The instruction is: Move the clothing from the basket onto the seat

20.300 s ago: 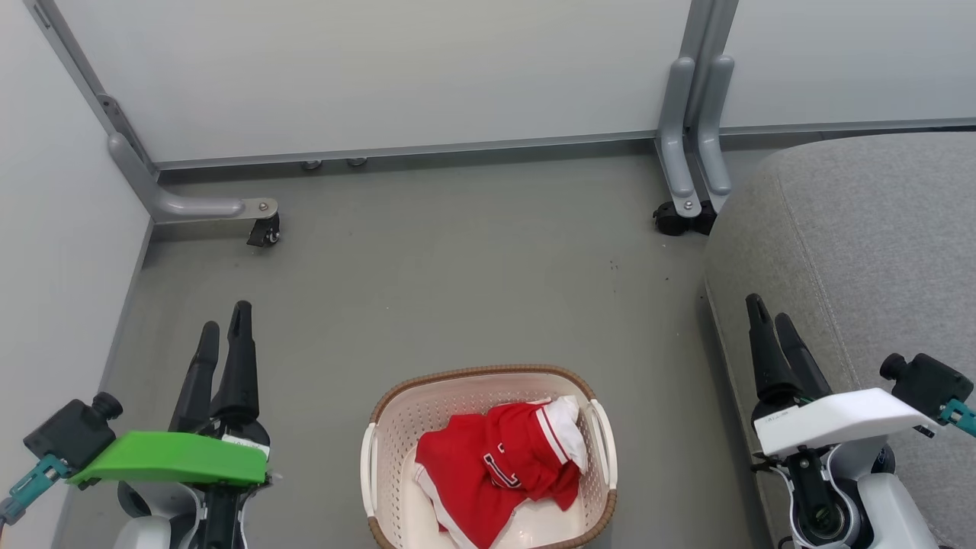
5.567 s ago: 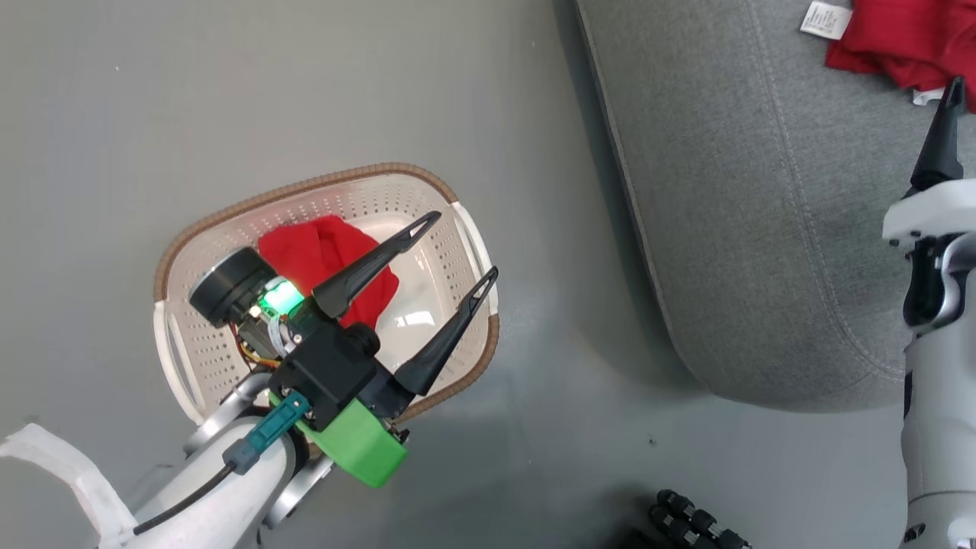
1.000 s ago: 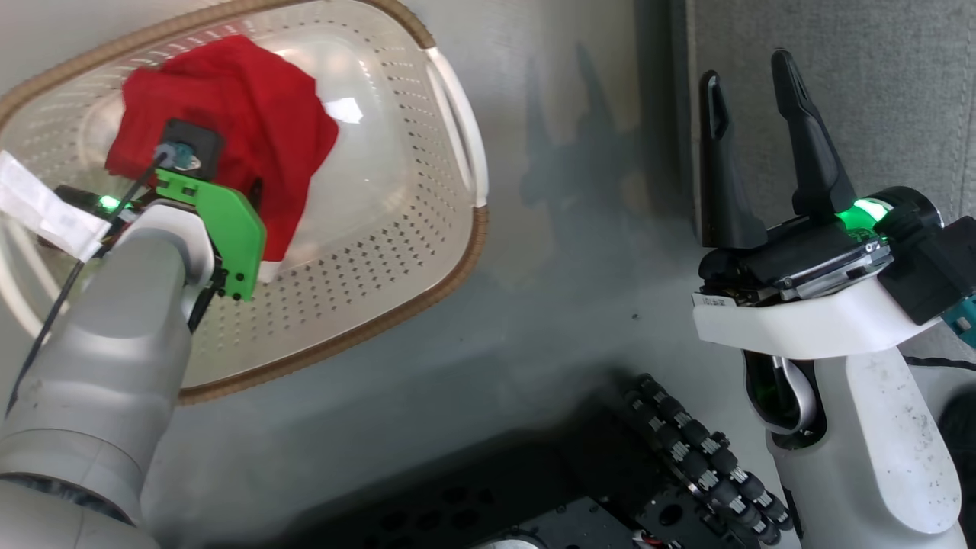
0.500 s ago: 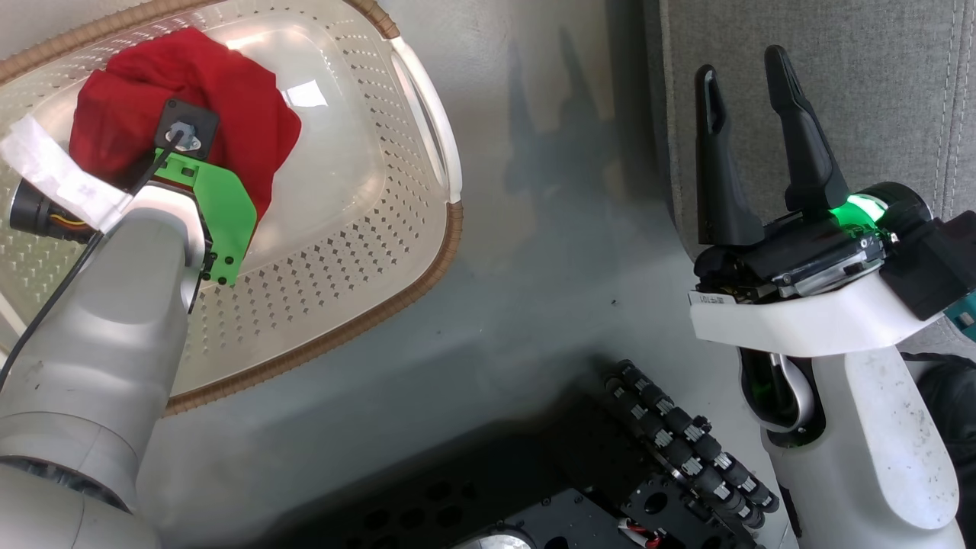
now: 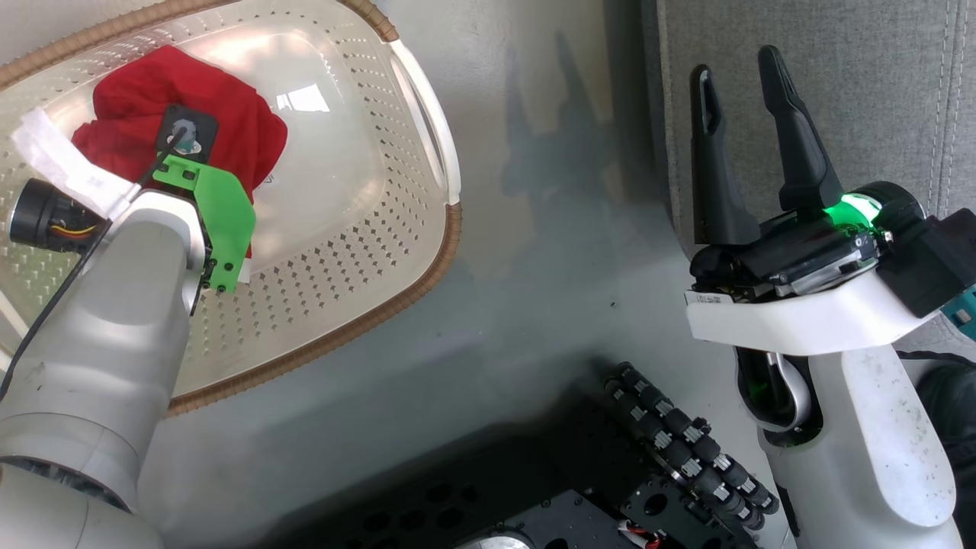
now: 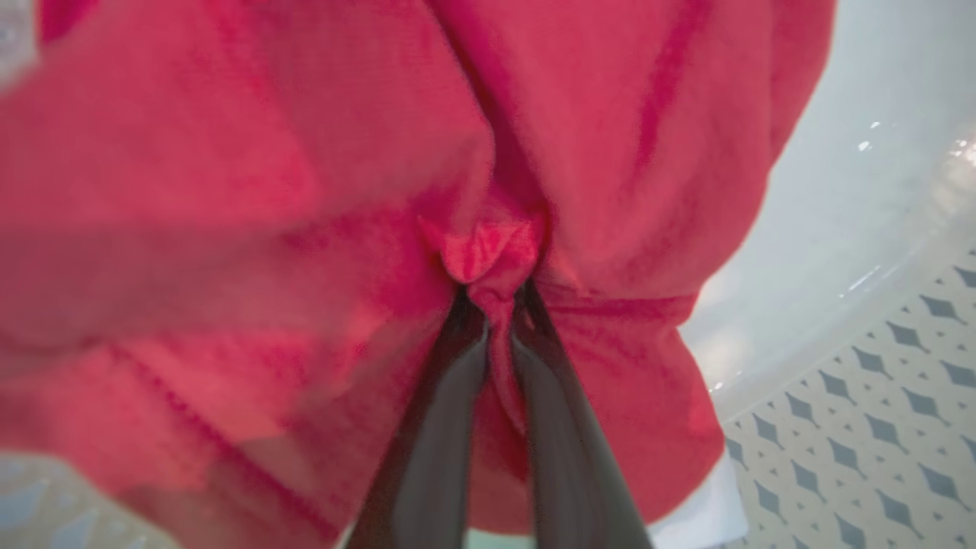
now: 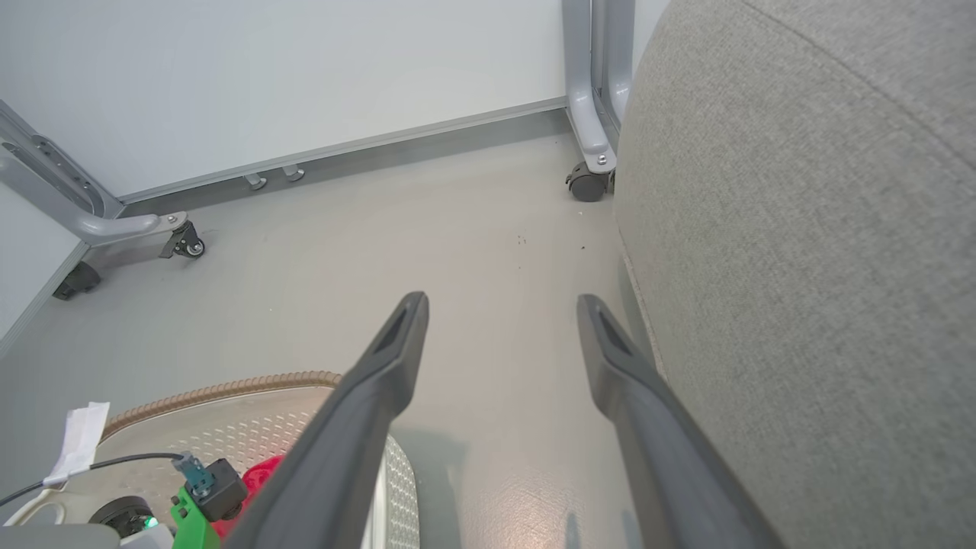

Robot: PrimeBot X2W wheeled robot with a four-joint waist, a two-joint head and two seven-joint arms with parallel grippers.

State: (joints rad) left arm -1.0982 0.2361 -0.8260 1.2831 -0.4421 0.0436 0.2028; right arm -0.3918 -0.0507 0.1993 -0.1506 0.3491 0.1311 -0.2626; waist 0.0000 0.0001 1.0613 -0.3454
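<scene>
We saw a smooth grey floor (image 7: 427,252), faintly glossy, bounded by white wall panels (image 7: 305,69) on grey legs (image 7: 589,114) with casters (image 7: 587,184). The basket (image 5: 358,252) stood on the floor beside the seat (image 7: 801,229), apart from it. The clothing (image 6: 229,191) lay in the basket, bunched toward one end. Our left gripper (image 6: 494,296) was closed down, pinching a fold of the clothing between its fingertips. Our right gripper (image 7: 502,303) hung wide open and empty above the floor, near the seat's edge.
</scene>
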